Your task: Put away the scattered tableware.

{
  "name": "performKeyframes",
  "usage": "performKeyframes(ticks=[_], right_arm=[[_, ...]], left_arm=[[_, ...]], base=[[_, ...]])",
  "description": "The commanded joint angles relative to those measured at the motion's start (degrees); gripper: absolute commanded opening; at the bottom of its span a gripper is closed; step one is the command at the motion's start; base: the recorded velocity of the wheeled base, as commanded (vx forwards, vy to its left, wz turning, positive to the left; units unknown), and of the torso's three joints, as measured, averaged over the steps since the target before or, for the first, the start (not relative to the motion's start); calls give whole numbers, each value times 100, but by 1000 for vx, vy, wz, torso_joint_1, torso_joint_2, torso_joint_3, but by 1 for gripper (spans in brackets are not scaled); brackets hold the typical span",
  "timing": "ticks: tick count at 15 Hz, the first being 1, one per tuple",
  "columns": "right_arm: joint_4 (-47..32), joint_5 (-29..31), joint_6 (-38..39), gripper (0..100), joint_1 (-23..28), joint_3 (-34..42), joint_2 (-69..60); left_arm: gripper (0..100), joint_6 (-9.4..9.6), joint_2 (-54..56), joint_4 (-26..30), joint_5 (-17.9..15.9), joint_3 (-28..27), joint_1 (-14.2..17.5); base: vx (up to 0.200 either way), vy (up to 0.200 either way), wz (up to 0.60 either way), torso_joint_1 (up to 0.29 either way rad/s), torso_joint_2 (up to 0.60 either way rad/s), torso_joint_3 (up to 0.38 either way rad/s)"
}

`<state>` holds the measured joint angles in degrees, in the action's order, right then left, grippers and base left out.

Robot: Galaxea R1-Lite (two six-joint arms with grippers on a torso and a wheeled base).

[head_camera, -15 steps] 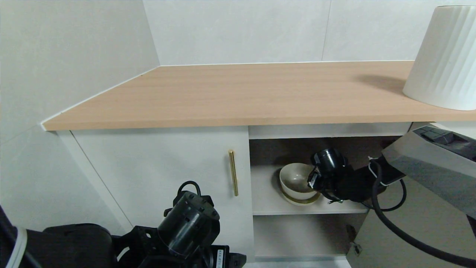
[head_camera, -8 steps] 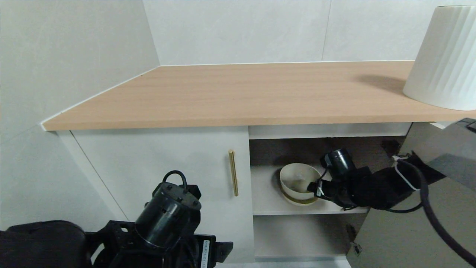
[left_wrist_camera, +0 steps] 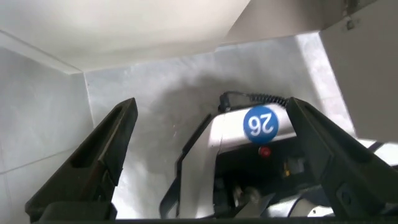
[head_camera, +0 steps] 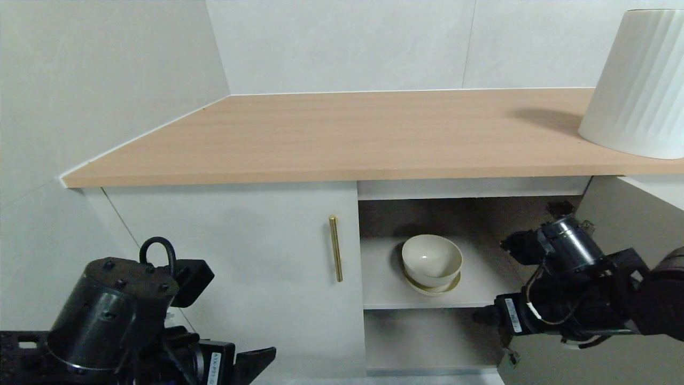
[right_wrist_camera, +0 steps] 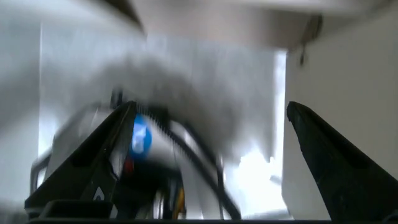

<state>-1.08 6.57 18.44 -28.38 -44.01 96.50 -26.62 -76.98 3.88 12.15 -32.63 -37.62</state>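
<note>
The wooden counter (head_camera: 342, 133) runs across the middle of the frame, smooth and matte with a fine straight grain. At its upper right edge stands a ribbed white lampshade (head_camera: 636, 85).

Below is a plain white cupboard. Its left door (head_camera: 230, 251) is closed, and the right door (head_camera: 636, 214) is swung out, which leaves the flat white shelf (head_camera: 385, 289) open to reach.

Both arms are low in the frame. The left gripper (left_wrist_camera: 211, 109) sits at lower left and the right gripper (right_wrist_camera: 208, 112) at lower right, beside the opening. Each has its dark, wedge-shaped fingers spread wide with nothing between them, and both are clear of the crockery. That suggests this piece is already stowed.

The bowl (head_camera: 432, 259) sits centre-right on the shelf. It is round, glossy and cream, probably ceramic, and it stands upright on a shallow plate (head_camera: 434, 289) with a darker rim. Stacked this way, the pair takes one spot.

A slim brass handle (head_camera: 335, 247) stands vertically on the closed door's edge.
</note>
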Motion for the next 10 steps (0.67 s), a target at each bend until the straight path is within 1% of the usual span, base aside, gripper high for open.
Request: performKeyframes(ticks=[1, 3, 7, 8, 9, 10], right_arm=[[-718, -112, -8, 100, -194, 33, -1010], [-990, -112, 10, 100, -291, 41, -1432], [-1324, -103, 80, 100, -300, 50, -1907], [-1403, -103, 89, 100, -300, 59, -1986], [-1465, -103, 80, 100, -352, 50, -2021], [-1465, -68, 89, 100, -370, 50, -2021]], left_arm=[[100, 70, 166, 8, -55, 99, 123], [100, 175, 219, -1, -64, 108, 123], [100, 298, -18, -36, -73, 55, 123], [100, 325, -62, -36, -64, 11, 123], [100, 421, -124, -27, -55, -41, 115], [100, 430, -194, -36, -38, -50, 88]], base=[[0, 0, 0, 0, 0, 0], [0, 0, 0, 0, 0, 0], [0, 0, 0, 0, 0, 0], [-200, 0, 0, 2, 2, 2], [-200, 0, 0, 2, 2, 2], [-200, 0, 0, 7, -2, 2]])
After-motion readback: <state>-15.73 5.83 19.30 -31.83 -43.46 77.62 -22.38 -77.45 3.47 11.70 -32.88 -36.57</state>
